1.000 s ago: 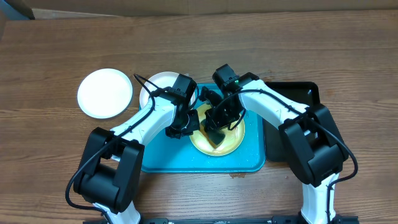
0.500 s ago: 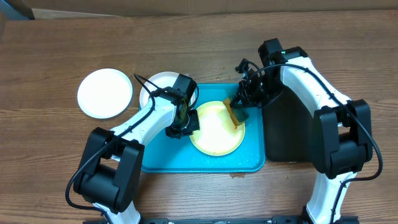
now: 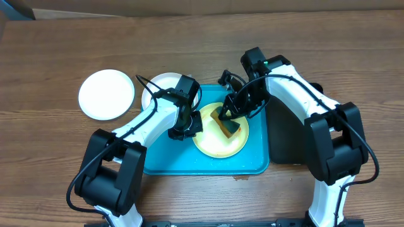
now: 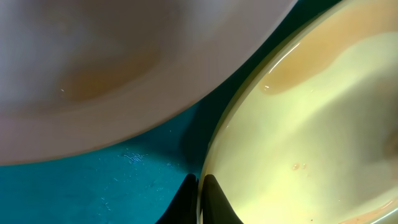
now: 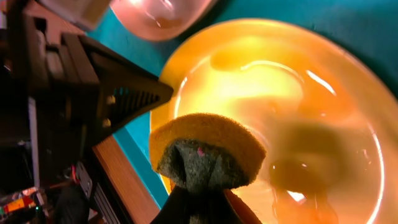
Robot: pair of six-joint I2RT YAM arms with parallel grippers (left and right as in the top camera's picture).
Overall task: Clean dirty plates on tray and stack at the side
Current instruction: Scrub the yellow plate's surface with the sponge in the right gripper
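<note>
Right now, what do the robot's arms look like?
The left arm and the right arm are chunky white tubes joined by fat black joints. A thin black cable loops beside the left one, and a tiny green light glows near the right one's wrist. The left gripper and the right gripper are black.

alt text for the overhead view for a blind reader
The right gripper holds a sponge on a yellow plate in a blue tray while the left gripper pinches the plate's rim. A white plate lies on the wooden table nearby.
</note>
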